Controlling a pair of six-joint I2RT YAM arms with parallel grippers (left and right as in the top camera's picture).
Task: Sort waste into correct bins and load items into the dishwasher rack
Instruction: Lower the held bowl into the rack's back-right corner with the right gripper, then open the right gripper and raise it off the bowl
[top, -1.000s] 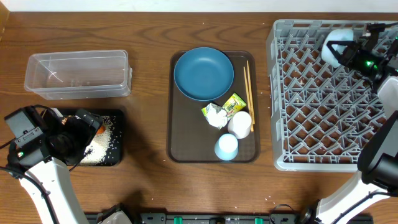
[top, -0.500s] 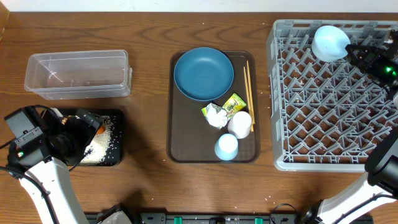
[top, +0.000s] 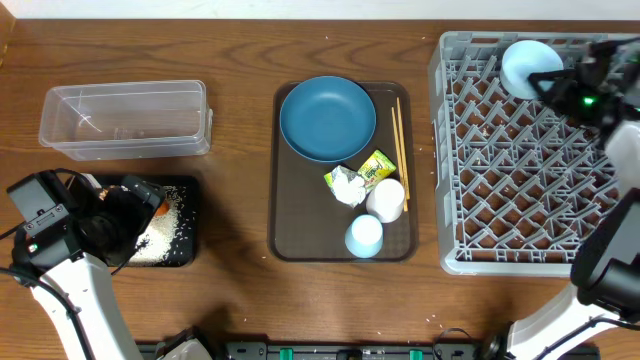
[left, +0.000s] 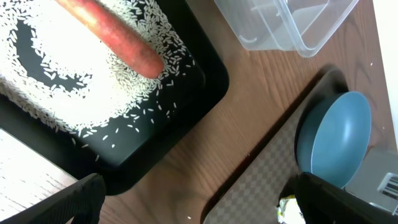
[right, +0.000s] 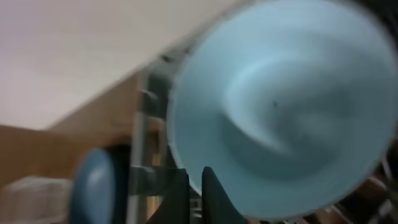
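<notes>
**Desk:** Where is the pale blue bowl, and what has it?

**Field:** It rests tilted at the far edge of the dishwasher rack, near the middle. The right gripper's closed fingers are at its rim, but do not hold it.

**Desk:** What could go wrong from here?

**Field:** If the closed fingers nudge the bowl, it may tip flat or roll against the wall.

**Desk:** And the other arm?

**Field:** The left gripper hovers spread wide and empty over the black tray, where the carrot lies in the rice. The clear tub stands just beyond.

**Desk:** Anything in the way?

**Field:** The serving tray is crowded. The crumpled paper and wrapper press against the whitish cup, with the pale blue cup just beside it. A grab there could drag waste along. The dark blue plate and chopsticks lie apart from that cluster.
</notes>
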